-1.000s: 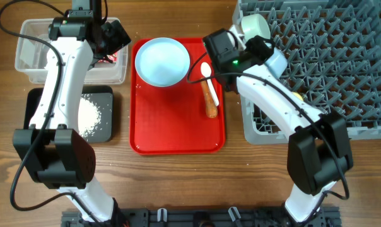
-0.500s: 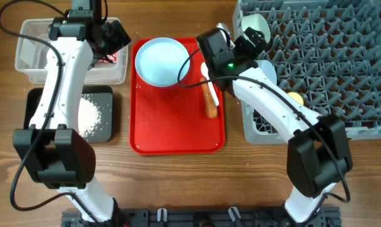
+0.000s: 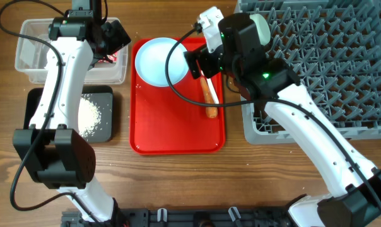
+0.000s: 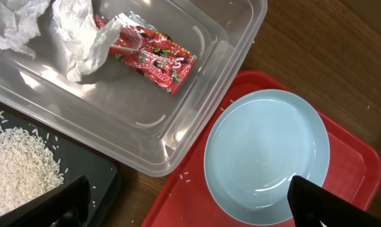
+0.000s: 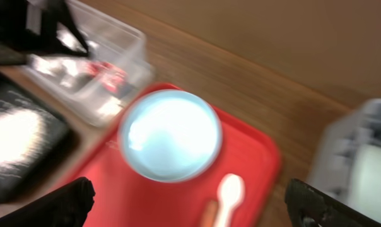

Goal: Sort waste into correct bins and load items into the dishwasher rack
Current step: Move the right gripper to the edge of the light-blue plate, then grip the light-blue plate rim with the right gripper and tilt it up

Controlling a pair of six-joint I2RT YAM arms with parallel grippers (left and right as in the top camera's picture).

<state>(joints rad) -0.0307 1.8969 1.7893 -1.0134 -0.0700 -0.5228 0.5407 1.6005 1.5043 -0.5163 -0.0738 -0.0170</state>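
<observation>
The near half of the red tray lies bare and open from above, as does the worktop strip in front of it. At the tray's far end the plate fills the left corner. On the right, the right arm hangs over the wooden spoon and crowds the rack edge.

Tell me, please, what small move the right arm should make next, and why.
Probably lower the right tool onto the white plastic spoon: the tool hangs open and empty over the flat red tray, with the spoon beside the brown wooden spoon just beneath it, not yet in the grey plastic rack.
</observation>
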